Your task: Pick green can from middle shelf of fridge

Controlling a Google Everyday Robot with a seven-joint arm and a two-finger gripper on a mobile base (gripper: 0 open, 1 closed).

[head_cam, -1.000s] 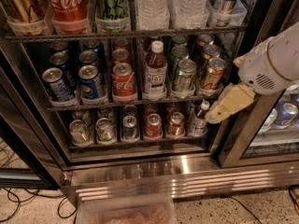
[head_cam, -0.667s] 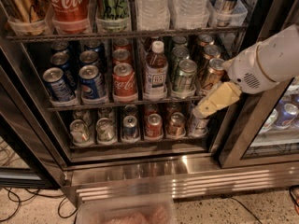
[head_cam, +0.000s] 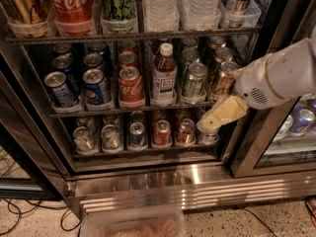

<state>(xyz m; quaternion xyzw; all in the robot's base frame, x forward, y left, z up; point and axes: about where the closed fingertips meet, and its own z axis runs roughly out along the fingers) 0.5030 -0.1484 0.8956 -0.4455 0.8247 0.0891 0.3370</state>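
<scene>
Green can (head_cam: 193,80) fronting its lane on middle shelf (head_cam: 103,112) of fridge (head_cam: 148,177), tea bottle (head_cam: 164,75) at its nine o'clock, gripper (head_cam: 213,121) near at five o'clock, its grip state impossible to tell.

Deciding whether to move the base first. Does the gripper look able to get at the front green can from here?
Probably yes: the gripper hangs just below-right of the green can, which stands frontmost in its lane with nothing before it. The tea bottle and bronze can flank it closely.
</scene>
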